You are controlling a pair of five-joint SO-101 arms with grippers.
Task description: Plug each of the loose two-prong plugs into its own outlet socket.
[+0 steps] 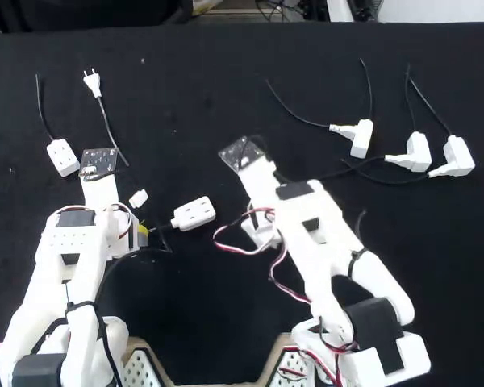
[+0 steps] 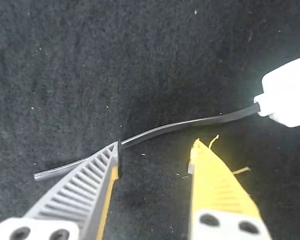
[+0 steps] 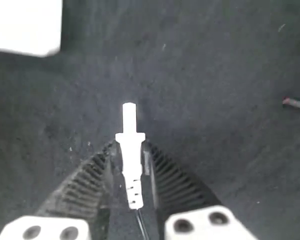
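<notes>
Where the right pincer (image 3: 129, 148) clamps a plug (image 3: 129, 122), its cord (image 3: 140, 223) trails back between the fingers.

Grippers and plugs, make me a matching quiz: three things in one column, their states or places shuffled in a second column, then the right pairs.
Column one
1. left gripper
2. right gripper
3. loose two-prong plug

Column two
A. shut on a white plug
B. lying free on the table, beyond the left arm
C. open, with a black cable crossing by its tips

Pairs: 1-C, 2-A, 3-B.
</notes>
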